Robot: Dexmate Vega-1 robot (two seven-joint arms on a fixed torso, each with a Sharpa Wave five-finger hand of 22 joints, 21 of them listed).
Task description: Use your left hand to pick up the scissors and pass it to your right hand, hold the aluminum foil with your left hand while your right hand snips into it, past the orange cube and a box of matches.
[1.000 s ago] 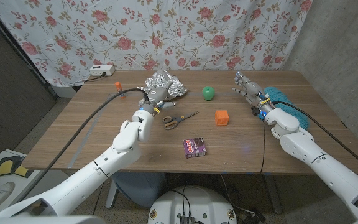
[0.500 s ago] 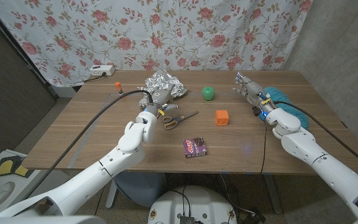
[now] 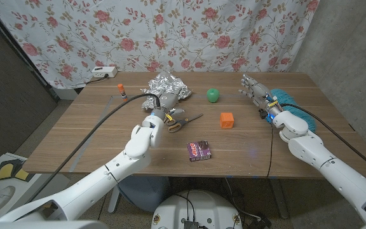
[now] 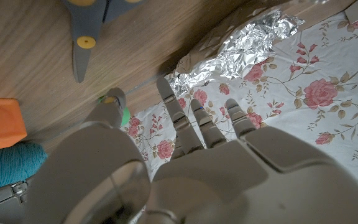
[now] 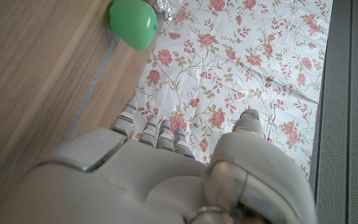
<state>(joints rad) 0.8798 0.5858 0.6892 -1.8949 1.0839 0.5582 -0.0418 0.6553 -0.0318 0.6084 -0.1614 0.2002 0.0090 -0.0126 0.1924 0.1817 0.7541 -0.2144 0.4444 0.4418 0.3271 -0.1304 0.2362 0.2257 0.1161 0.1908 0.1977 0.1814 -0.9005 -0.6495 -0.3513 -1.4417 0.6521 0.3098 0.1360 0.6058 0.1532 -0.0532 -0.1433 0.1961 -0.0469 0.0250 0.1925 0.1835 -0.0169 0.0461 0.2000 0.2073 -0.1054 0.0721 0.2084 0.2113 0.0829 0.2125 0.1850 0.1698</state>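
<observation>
The left arm reaches from the bottom left corner across the table toward its middle, and the left hand (image 3: 164,109) hangs there with fingers (image 4: 180,118) straight and spread, holding nothing. The right arm stretches along the right side, and the right hand (image 3: 257,93) is also empty, its fingers (image 3: 248,83) extended and apart.
</observation>
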